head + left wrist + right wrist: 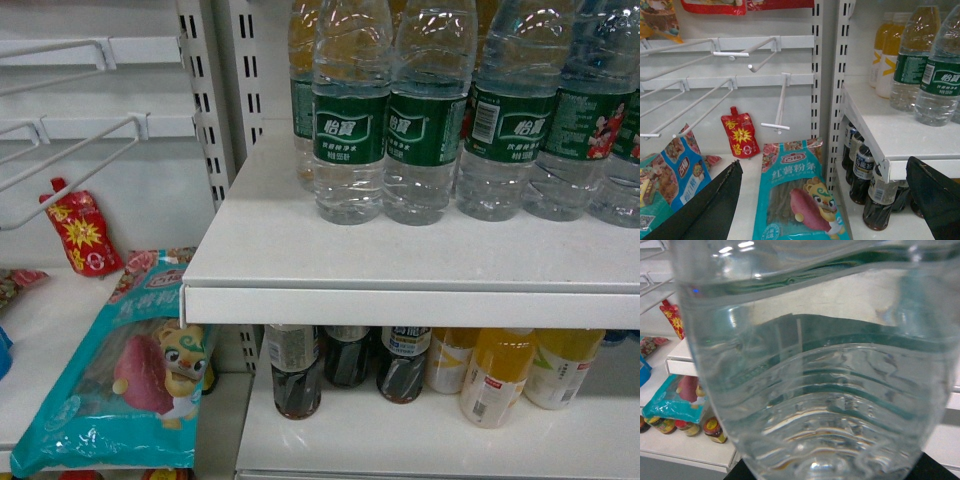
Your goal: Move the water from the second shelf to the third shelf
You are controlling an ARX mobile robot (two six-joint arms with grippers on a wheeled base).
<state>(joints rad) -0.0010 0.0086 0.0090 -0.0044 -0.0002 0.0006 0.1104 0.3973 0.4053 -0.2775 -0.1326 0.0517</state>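
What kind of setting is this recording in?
Most likely a shop aisle: white slotted shelving holding rows of water bottles, bare peg hooks, and packaged noodles on display.

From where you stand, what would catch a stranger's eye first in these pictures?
A clear water bottle fills nearly the whole right wrist view, so close that the shelves show through it. In the head view, a row of green-labelled water bottles stands on the white shelf, with dark and yellow drinks below. To the left lies a bright teal noodle packet showing a cartoon sweet potato.
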